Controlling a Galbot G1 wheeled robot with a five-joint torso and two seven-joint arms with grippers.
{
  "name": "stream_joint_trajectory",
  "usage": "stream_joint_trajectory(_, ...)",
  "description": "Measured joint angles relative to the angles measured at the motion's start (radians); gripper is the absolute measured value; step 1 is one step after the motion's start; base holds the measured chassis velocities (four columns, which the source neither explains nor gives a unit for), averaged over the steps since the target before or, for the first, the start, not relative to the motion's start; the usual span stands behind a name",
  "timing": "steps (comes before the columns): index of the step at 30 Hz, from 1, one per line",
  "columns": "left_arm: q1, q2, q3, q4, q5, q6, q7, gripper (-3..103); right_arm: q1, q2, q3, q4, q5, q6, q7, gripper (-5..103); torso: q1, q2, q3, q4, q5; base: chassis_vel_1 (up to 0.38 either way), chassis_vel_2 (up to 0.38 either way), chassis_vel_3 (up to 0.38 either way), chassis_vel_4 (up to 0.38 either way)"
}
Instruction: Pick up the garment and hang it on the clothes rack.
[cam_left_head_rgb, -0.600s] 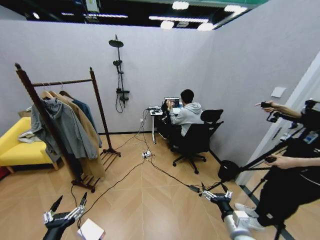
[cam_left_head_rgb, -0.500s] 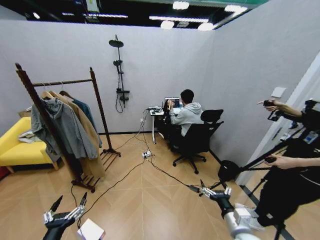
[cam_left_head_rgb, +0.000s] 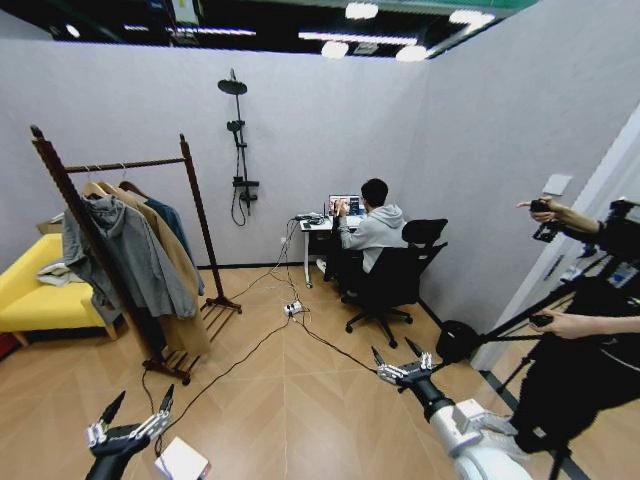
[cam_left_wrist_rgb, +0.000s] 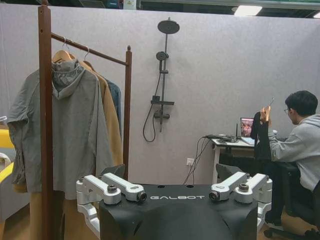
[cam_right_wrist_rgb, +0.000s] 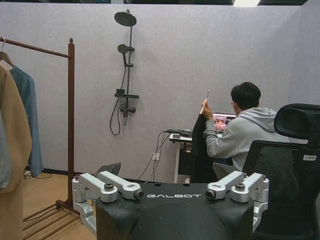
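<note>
Across the room a seated person is holding up the garment (cam_right_wrist_rgb: 198, 150), both open-fingered grippers (cam_left_head_rgb: 403, 368) (cam_left_head_rgb: 133, 414) needing approach.

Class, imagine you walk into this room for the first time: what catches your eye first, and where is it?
Probably the clothes rack at the left, with a grey hoodie hanging at its front end. At the back wall a seated person holds up the garment, a black jacket, by the desk. Low in the foreground, the left end effector and right end effector are both open.
</note>
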Motion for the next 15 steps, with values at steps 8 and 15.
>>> stream_joint_trajectory(8, 0.000, 0.000, 0.000, 0.000, 0.000, 0.000, 0.000, 100, -0.013, 0.015, 0.010, 0.007, -0.031, -0.024, 0.080, 100, 0.000, 0.000, 0.000, -0.0001, 0.0000, 0.000, 0.000, 0.000, 0.000)
stream_joint_trajectory(15, 0.000, 0.000, 0.000, 0.000, 0.000, 0.000, 0.000, 100, -0.014, 0.017, 0.018, 0.006, -0.033, -0.029, 0.091, 100, 0.000, 0.000, 0.000, 0.0000, 0.0000, 0.000, 0.000, 0.000, 0.000)
